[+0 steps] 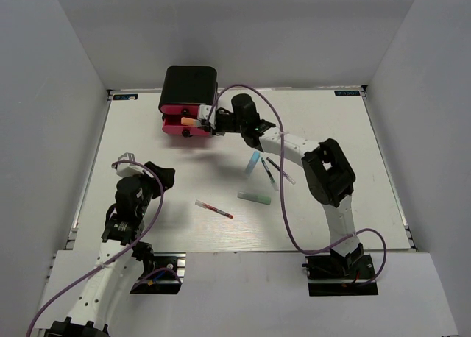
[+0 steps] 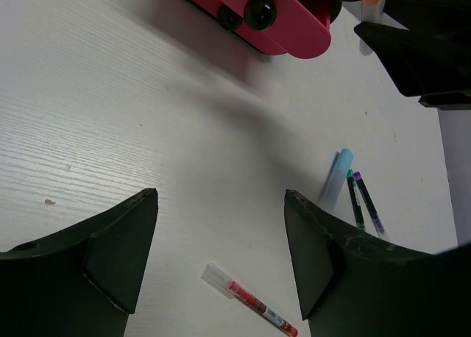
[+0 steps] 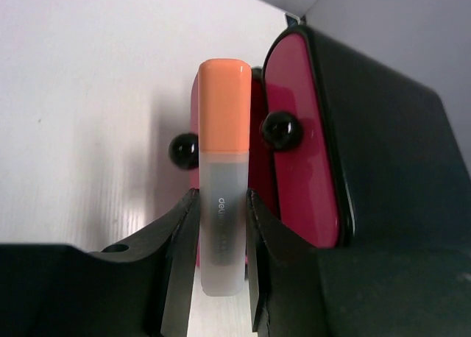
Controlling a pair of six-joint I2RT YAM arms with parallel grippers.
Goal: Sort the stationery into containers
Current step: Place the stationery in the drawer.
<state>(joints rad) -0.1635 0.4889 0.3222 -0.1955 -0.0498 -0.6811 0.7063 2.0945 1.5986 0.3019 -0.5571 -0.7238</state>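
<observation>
My right gripper (image 1: 209,121) is shut on the orange highlighter (image 1: 190,121), held at the front of the pink drawers (image 1: 176,116) of the black cabinet (image 1: 190,83). In the right wrist view the highlighter (image 3: 224,160) sits between my fingers (image 3: 180,234), between two black knobs (image 3: 281,129). My left gripper (image 1: 158,176) is open and empty, well above the table. A red-and-clear pen (image 1: 214,209) lies to the right of it (image 2: 250,302). A light-blue highlighter (image 1: 253,162), a green highlighter (image 1: 254,197) and two thin dark pens (image 1: 268,174) lie mid-table. No white eraser shows.
The lower drawer (image 1: 182,131) stands out further than the one above it. The cabinet stands at the table's far edge, left of centre. White walls close in the table on three sides. The right arm's purple cable (image 1: 283,204) loops over the right half.
</observation>
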